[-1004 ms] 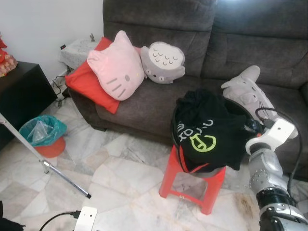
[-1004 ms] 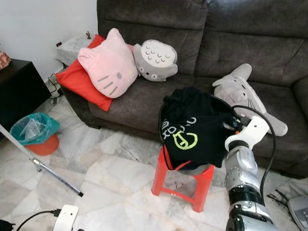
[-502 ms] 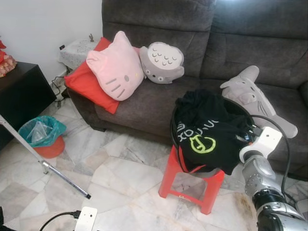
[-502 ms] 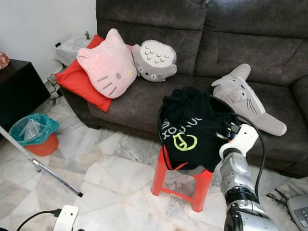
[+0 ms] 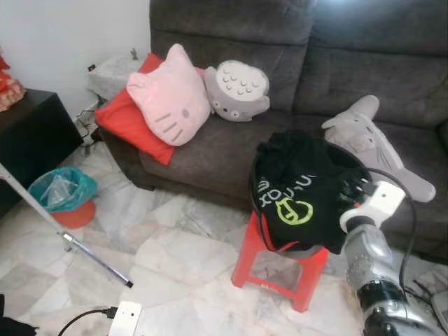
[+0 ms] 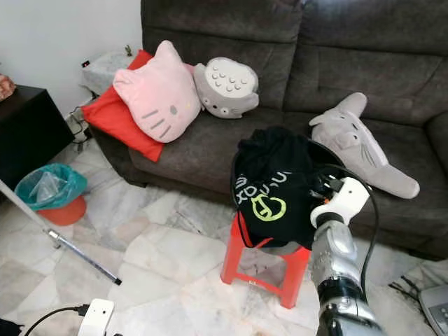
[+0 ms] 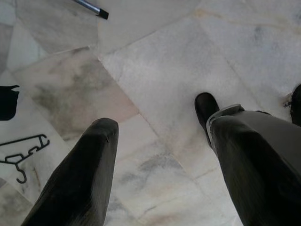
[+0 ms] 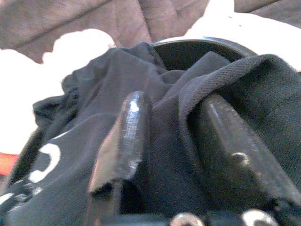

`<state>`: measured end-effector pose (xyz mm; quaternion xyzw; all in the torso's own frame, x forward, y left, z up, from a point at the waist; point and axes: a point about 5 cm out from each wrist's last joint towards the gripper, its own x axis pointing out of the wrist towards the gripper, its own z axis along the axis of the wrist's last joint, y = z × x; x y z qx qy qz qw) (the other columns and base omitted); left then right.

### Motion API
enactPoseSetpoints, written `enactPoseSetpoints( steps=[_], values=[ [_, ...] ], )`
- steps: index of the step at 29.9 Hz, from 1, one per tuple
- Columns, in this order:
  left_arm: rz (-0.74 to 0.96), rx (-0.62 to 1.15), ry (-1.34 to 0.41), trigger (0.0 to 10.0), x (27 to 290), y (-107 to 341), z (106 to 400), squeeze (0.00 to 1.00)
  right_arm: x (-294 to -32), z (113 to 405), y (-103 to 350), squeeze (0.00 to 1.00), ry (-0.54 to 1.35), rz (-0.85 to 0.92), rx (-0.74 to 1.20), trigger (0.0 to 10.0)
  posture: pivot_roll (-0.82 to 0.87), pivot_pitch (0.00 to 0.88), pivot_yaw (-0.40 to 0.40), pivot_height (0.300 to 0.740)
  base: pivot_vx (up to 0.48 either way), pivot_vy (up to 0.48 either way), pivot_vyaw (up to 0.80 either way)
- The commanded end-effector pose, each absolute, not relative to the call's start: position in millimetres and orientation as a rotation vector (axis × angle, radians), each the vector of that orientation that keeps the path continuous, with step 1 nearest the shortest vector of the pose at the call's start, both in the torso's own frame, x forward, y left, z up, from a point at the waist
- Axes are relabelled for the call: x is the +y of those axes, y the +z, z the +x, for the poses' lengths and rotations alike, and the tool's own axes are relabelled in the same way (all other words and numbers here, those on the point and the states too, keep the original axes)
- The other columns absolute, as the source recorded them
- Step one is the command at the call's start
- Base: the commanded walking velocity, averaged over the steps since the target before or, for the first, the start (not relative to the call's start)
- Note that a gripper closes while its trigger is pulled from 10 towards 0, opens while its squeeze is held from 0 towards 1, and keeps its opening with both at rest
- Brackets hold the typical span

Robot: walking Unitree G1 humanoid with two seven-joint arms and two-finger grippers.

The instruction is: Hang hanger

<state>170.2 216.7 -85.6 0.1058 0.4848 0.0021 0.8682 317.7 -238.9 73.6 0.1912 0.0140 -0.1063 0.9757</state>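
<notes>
A black hanger (image 7: 21, 157) lies flat on the marble floor, beside my left gripper (image 7: 157, 115), which hangs open above the tiles. A black shirt (image 5: 297, 189) with green print is heaped in a black basket (image 6: 323, 150) on a red stool (image 5: 280, 266). My right gripper (image 8: 169, 106) is pushed into the shirt from the right side. Its fingers (image 8: 124, 136) stand apart, with a raised fold of the black fabric between them. In the left eye view, the right wrist (image 5: 378, 199) sits at the basket's right rim.
A dark grey sofa (image 5: 231, 150) behind the stool holds a pink cat cushion (image 5: 171, 98), a grey owl cushion (image 5: 238, 89), a red cushion (image 5: 122, 115) and a grey plush (image 5: 367, 140). A teal bin (image 5: 61, 196) and a slanted metal pole (image 5: 70, 241) stand at the left.
My right arm has moved left, bringing its fingers into the black shirt. The head camera has held still; the stool and the sofa stay put.
</notes>
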Motion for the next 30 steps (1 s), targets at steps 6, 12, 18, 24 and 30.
enactPoseSetpoints(
  steps=[6, 12, 18, 24, 30],
  values=[
    [0.212, 1.015, 0.014, 10.0, 218.1, -86.2, 168.0, 0.0, -224.1, 284.0, 77.9, 1.0, -0.139, 0.412, -0.085, 10.0, -0.11, 0.0, 0.027, 0.736, 0.0, 0.0, 0.0],
    [0.21, 1.013, 0.012, 10.0, 218.0, -85.8, 168.9, 0.0, -225.9, 255.8, 59.7, 1.0, -0.187, 0.43, -0.032, 10.0, -0.11, 0.0, 0.027, 0.736, 0.0, 0.0, 0.0],
    [0.214, 1.008, 0.016, 10.0, 218.6, -85.1, 170.1, 0.0, -228.5, 235.2, 46.2, 0.0, -0.25, 0.475, 0.033, 10.0, -0.11, 0.0, 0.03, 0.736, 0.0, 0.0, 0.0],
    [0.219, 1.004, 0.019, 10.0, 219.1, -84.6, 171.1, 0.0, -204.1, 221.4, 26.3, 0.0, -0.062, 0.685, 0.092, 10.0, -0.11, 0.0, 0.033, 0.736, 0.0, 0.0, 0.0],
    [0.223, 1.0, 0.024, 10.0, 219.7, -84.2, 171.5, 0.0, -188.5, 209.4, 7.0, 0.0, 0.054, 0.805, 0.159, 10.0, -0.1, 0.0, 0.037, 0.736, 0.0, 0.0, 0.0]
  ],
)
